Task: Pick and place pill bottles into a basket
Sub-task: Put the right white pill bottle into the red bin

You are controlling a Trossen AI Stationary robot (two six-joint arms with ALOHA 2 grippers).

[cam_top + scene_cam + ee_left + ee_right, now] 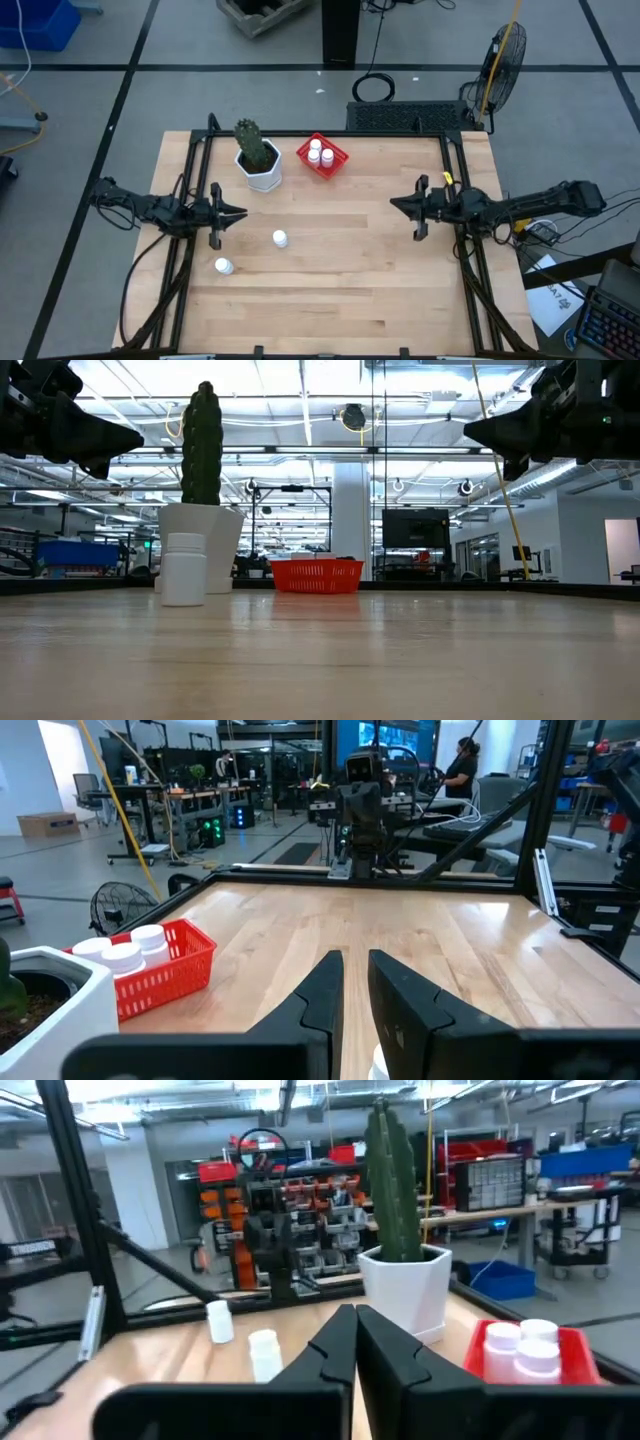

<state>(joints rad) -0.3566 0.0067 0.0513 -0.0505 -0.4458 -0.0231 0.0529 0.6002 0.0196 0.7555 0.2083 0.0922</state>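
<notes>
High view: two pill bottles (280,238) are left standing upright on the table's left half, just right of the left gripper (236,213), which is nearer and slightly open and empty, while the right gripper (398,204) is pinched shut empty; three sit in the basket (335,166).

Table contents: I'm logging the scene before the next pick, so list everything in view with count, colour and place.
pill bottles in the basket: three, white, inside.
pill bottles on the table: two, white, near the left arm, both upright.
basket: one, red, far side, middle.
cactus pot: one, white, green cactus, left of the basket.
table: one, light wood.
fan: one, dark, on the floor beyond the table.
left claw: slightly open, left edge.
right claw: shut, right edge.
</notes>
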